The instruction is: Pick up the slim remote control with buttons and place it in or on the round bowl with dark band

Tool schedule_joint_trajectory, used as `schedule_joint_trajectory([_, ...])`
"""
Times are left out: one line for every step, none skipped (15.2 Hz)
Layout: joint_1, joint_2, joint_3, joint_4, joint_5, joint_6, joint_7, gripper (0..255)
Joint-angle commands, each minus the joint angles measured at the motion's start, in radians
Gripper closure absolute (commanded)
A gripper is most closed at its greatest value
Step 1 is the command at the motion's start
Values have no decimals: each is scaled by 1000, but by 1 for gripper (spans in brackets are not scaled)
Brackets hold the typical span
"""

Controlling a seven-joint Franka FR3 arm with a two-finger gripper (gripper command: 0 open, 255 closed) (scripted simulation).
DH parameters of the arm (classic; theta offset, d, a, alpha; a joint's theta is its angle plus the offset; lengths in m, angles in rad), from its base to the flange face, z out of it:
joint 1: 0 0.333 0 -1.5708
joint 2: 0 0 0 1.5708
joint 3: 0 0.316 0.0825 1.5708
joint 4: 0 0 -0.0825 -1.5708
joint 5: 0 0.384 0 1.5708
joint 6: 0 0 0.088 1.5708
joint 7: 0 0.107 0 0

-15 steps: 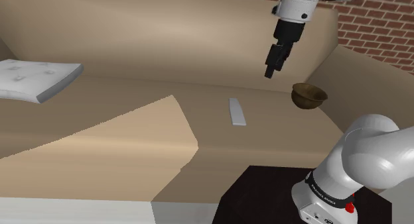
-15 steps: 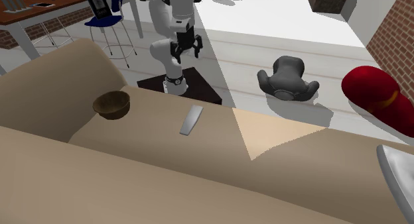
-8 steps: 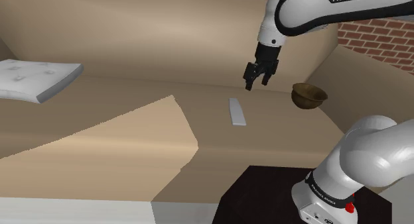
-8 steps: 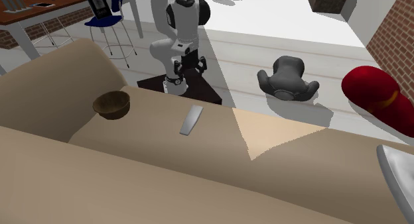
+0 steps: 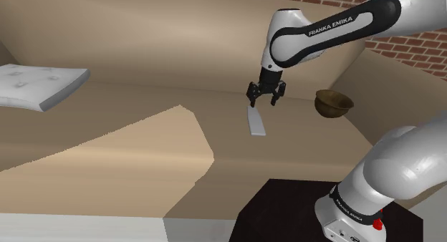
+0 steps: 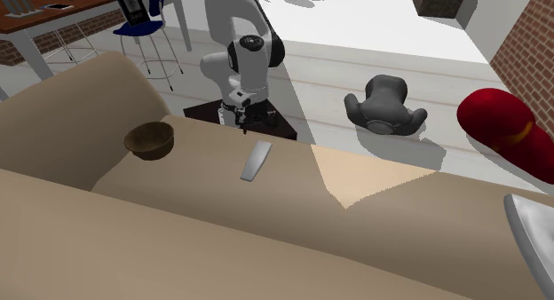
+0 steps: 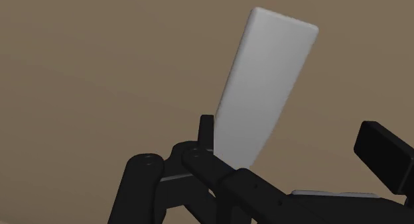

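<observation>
A slim, plain pale grey remote (image 5: 256, 122) lies flat on the tan sofa seat (image 5: 143, 144); it also shows as remote (image 6: 257, 160) and remote (image 7: 265, 90). My black gripper (image 5: 263, 103) hangs open just above the remote's far end, fingers pointing down and not touching it. In the wrist view the gripper (image 7: 295, 146) straddles the remote's near end, with one fingertip (image 7: 207, 128) beside its edge. A brown round bowl (image 5: 334, 102) sits on the seat to the shoulder view's right of the remote, seen as bowl (image 6: 149, 139) opposite.
A white cushion (image 5: 39, 84) lies at the shoulder view's far left. The sofa back rises behind the remote, with a brick wall (image 5: 401, 33) beyond. My dark stand (image 5: 286, 212) is in front. A grey seat (image 6: 386, 107) and red object (image 6: 502, 125) rest on the floor.
The arm has swung down and toward the shoulder view's left, from high up near the bowl to just above the remote. The fingers stayed open; remote and bowl have not moved.
</observation>
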Motion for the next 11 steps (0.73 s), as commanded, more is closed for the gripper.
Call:
schedule_joint_trajectory([-20,75,8,10,-5,67,80,0])
schedule_joint_trajectory([-30,110,9,13,-10,99,116,0])
schedule_joint_trajectory([-39,145,10,18,-15,129,153,0])
schedule_joint_trajectory([-48,181,10,23,-21,159,190,0])
schedule_joint_trajectory([-56,216,9,29,-27,187,227,0])
schedule_joint_trajectory([-55,216,8,29,-27,188,227,0])
schedule_joint_trajectory([-55,226,8,24,-28,202,228,0])
schedule_joint_trajectory([-56,236,8,19,-29,217,229,0])
schedule_joint_trajectory([-56,246,8,14,-30,232,229,0])
schedule_joint_trajectory([-56,256,8,10,-31,247,230,0])
schedule_joint_trajectory([-56,266,8,6,-32,261,231,0])
